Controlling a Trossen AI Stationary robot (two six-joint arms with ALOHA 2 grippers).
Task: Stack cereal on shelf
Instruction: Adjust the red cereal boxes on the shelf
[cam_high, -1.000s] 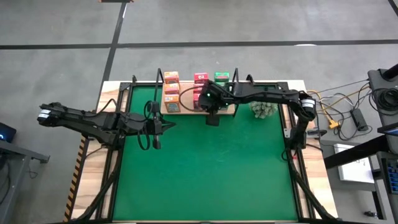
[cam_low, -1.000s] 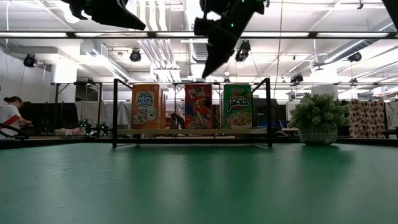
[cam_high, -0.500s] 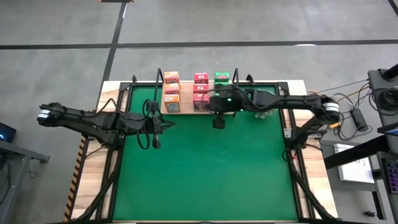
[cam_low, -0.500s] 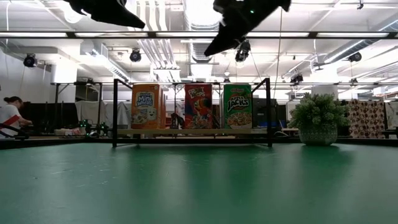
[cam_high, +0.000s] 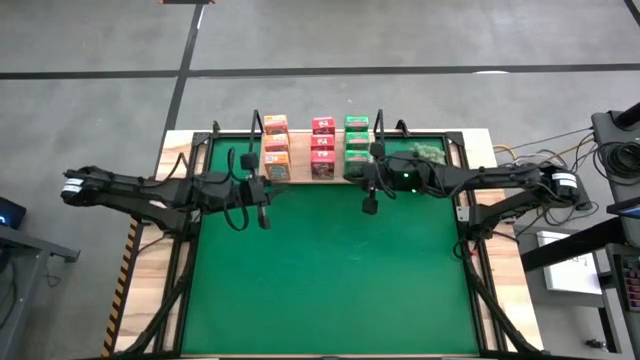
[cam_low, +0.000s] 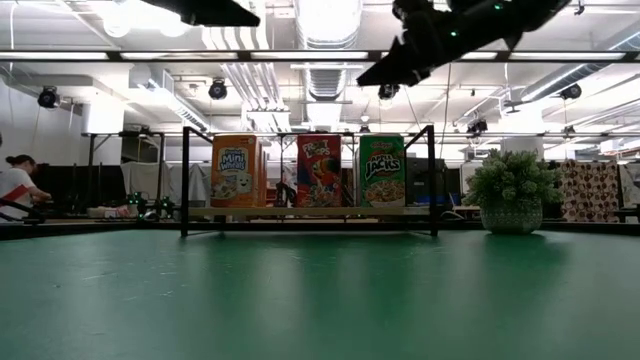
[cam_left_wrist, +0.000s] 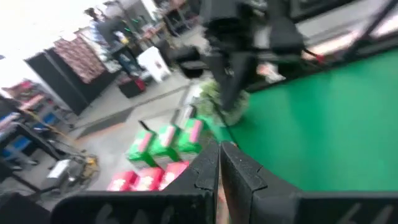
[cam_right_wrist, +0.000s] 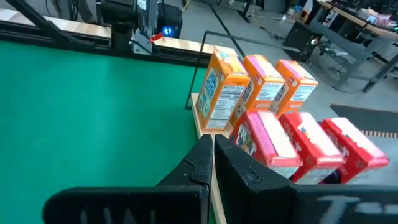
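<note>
My left gripper (cam_high: 263, 190) hangs over the green mat (cam_high: 330, 270) just in front of the orange boxes (cam_high: 275, 148) on the shelf (cam_high: 300, 176). My right gripper (cam_high: 369, 204) hangs just before the green boxes (cam_high: 357, 146); pink boxes (cam_high: 322, 147) stand between.

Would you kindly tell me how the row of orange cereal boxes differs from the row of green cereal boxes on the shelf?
The orange cereal boxes stand at the left end of the shelf, the green cereal boxes at its right end. The right gripper hangs just in front of the green row; the left gripper is in front of the orange one. Both rows hold three upright boxes, front to back.
</note>
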